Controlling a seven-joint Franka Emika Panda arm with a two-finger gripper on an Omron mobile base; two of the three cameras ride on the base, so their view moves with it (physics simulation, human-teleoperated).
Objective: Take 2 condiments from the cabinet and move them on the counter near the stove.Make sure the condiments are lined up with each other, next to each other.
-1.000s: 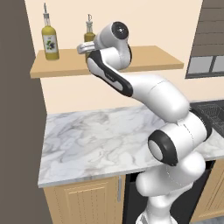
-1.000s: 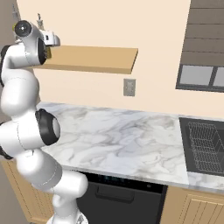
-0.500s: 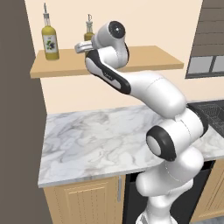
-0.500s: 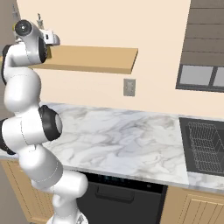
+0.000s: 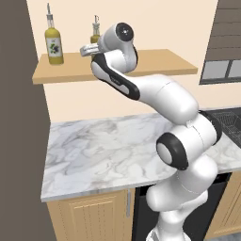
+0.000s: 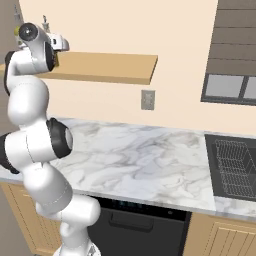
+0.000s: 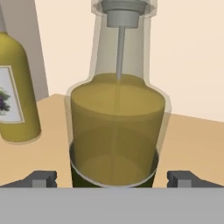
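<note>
Two condiments stand on the cabinet, a flat wooden shelf (image 5: 155,63) (image 6: 110,67). The yellow bottle with a white label (image 5: 54,40) (image 7: 15,105) is at the shelf's left end. To its right, the olive-green bottle (image 5: 96,34) (image 7: 116,127) sits close in front of my hand. My gripper (image 5: 87,49) (image 6: 62,44) (image 7: 113,179) is open at shelf height. Its fingertips (image 7: 41,178) stand either side of the olive bottle's base with gaps on both sides. The marble counter (image 5: 103,150) (image 6: 140,160) lies below. The stove (image 6: 235,167) (image 5: 230,117) is at its right end.
A dark tall panel (image 5: 19,141) borders the counter's left end. A wall outlet (image 6: 147,99) sits under the shelf, and a dark window (image 6: 230,87) is above the stove. Light-wood drawers (image 5: 89,219) run below the counter.
My hand has edged slightly further along the shelf toward the olive-green bottle. The bottles have not moved.
</note>
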